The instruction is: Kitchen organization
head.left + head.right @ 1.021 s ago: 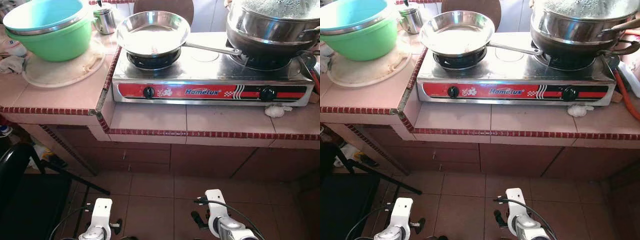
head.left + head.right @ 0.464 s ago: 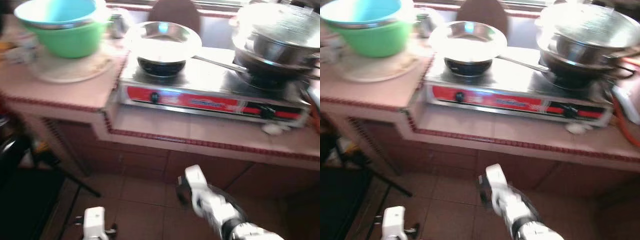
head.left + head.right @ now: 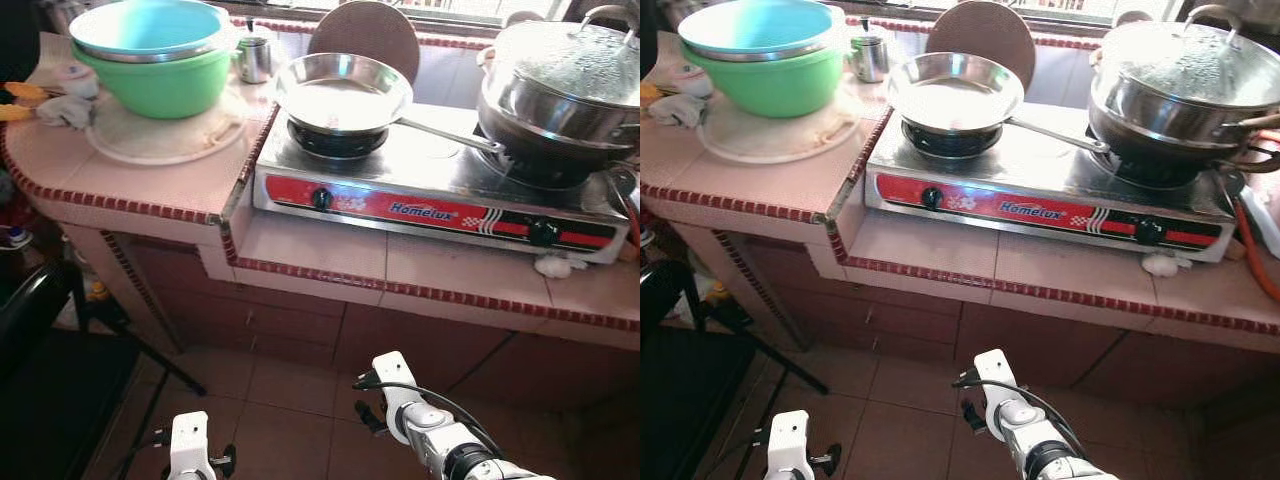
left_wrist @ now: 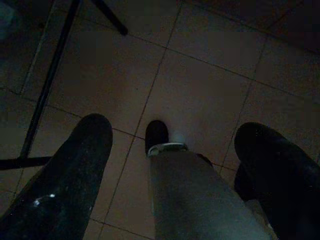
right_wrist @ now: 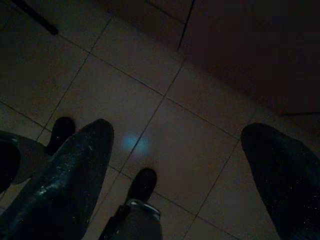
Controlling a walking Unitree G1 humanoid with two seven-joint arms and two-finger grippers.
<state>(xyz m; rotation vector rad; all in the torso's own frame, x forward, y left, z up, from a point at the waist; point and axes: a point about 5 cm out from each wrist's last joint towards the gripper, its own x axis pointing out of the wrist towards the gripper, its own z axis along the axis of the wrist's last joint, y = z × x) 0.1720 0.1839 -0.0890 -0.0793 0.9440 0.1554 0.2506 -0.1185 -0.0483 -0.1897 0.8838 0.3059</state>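
The view has steadied after a blurred swing: a second ago the head looked straight down at the stove front, and now it looks from a little further back and left, so more of the left end of the table (image 3: 160,185) shows. That is the camera moving, not the things. The pan (image 3: 342,92) sits on the left burner of the stove (image 3: 440,205) as before, its handle pointing right toward the lidded pot (image 3: 565,85) on the right burner. The stacked bowls (image 3: 155,55), blue inside green, stand on a round mat on the far left of the table, with a small metal cup (image 3: 254,58) just beside them.

The real change is in the right arm. It has come up and shifted only a little, and the right gripper (image 5: 180,165) still hangs low in front of the table, over the floor tiles (image 5: 150,100); its jaws are spread wide with nothing between them. The left gripper (image 4: 175,165) hangs idle near the floor, jaws also spread and empty.

Nothing on the table has been touched yet. The lifting right arm suggests a reach is starting, probably toward the stove, though which item it will take cannot be told.
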